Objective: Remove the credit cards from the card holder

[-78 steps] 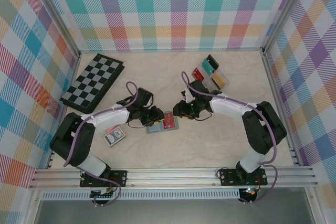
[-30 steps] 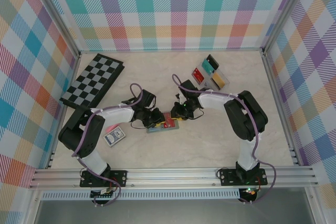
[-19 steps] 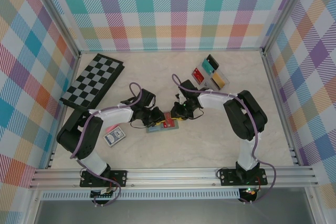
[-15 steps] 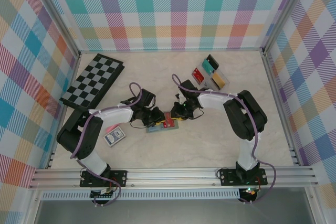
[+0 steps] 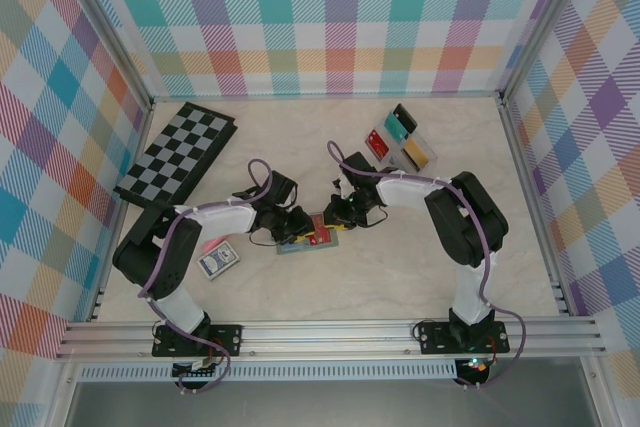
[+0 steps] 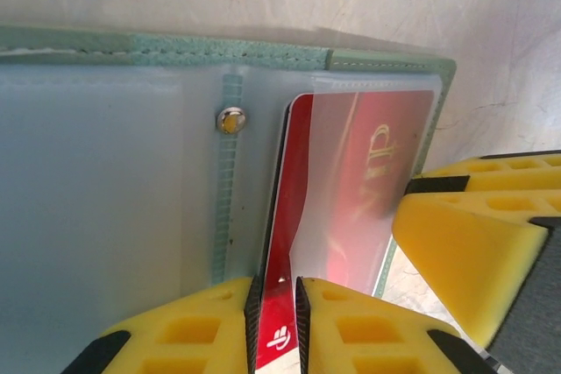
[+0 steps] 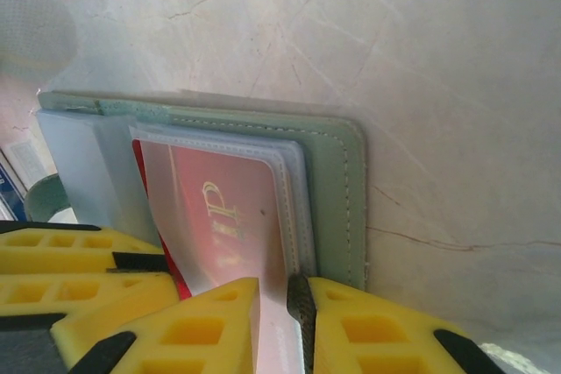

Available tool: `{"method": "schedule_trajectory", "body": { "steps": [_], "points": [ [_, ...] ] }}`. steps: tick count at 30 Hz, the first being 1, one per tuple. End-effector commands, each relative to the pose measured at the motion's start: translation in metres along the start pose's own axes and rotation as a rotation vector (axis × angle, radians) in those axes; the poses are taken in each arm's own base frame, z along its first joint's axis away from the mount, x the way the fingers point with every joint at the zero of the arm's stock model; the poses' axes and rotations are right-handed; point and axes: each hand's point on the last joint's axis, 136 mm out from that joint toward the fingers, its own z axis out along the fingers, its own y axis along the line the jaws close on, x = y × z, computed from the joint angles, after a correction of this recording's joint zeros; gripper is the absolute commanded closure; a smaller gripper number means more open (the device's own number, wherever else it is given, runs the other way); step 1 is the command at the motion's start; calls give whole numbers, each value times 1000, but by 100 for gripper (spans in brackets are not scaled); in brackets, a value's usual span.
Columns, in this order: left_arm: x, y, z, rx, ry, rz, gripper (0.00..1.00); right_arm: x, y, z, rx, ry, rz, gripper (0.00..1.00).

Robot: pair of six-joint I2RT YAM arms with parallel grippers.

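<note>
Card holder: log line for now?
left fingers: shut on red card | right fingers: shut on clear sleeve of card holder | card partly sleeved

Card holder [image 6: 175, 45]: its left part is running off the left wrist view's edge. Red card [image 6: 351, 181]: its lettering is blurring behind clear plastic [image 6: 368, 129], its lower edge is vanishing between your left hand's [image 6: 276, 295] fingers. Right hand [image 7: 280, 291]: you are seeing it covering the holder's right edge.
</note>
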Motion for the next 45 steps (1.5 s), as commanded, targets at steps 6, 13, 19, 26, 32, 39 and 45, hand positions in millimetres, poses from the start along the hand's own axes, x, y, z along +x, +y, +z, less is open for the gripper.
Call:
{"method": "schedule_trajectory", "body": {
  "steps": [6, 13, 19, 26, 32, 39, 45],
  "points": [
    [2, 0, 7, 10, 9, 28, 81, 9, -1, 10, -20, 54, 30, 80],
    [-1, 2, 2, 12, -2, 26, 85, 10, -9, 12, 16, 54, 41, 81],
    [0, -10, -3, 95, 3, 37, 86, 9, -14, 14, 41, 52, 49, 81],
    [-4, -14, -12, 119, -19, 56, 92, 10, -22, 16, 72, 51, 59, 85],
    [-5, -11, -13, 117, -20, 51, 100, 6, -24, 10, 99, 18, 55, 86],
    [-8, -1, -15, 97, -27, 39, 100, 1, -19, 2, 99, -12, 47, 87],
    [-8, 10, -19, 75, -34, 29, 100, -1, -14, -2, 81, -25, 46, 87]
  ]
}}
